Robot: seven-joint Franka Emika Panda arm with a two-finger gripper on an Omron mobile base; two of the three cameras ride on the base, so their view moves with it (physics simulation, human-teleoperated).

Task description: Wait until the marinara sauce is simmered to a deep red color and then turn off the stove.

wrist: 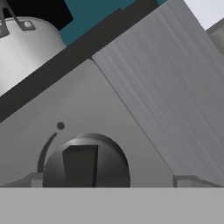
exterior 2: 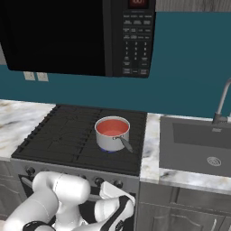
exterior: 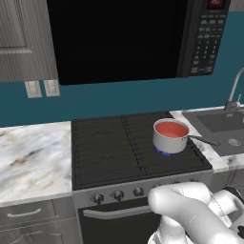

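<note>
The marinara sauce (exterior: 170, 128) (exterior 2: 112, 127) is a flat salmon-red disc in a small steel saucepan (exterior: 170, 141) (exterior 2: 112, 140). The pan sits on the right front burner of the black stove (exterior: 109, 152) (exterior 2: 63, 135), with a blue flame under it. In the hand view, my gripper (wrist: 111, 181) is open right in front of a dark round knob (wrist: 85, 164) on the steel front. Its fingertips (wrist: 37, 179) stand apart on either side of the knob without touching it. The pan's steel wall (wrist: 22, 48) shows above.
A black microwave (exterior: 119, 38) (exterior 2: 67, 36) hangs over the stove. A sink (exterior: 221, 126) (exterior 2: 198, 144) with a faucet lies to the right, and a marble counter (exterior: 33, 157) to the left. More knobs (exterior: 117, 194) line the stove front above the oven handle.
</note>
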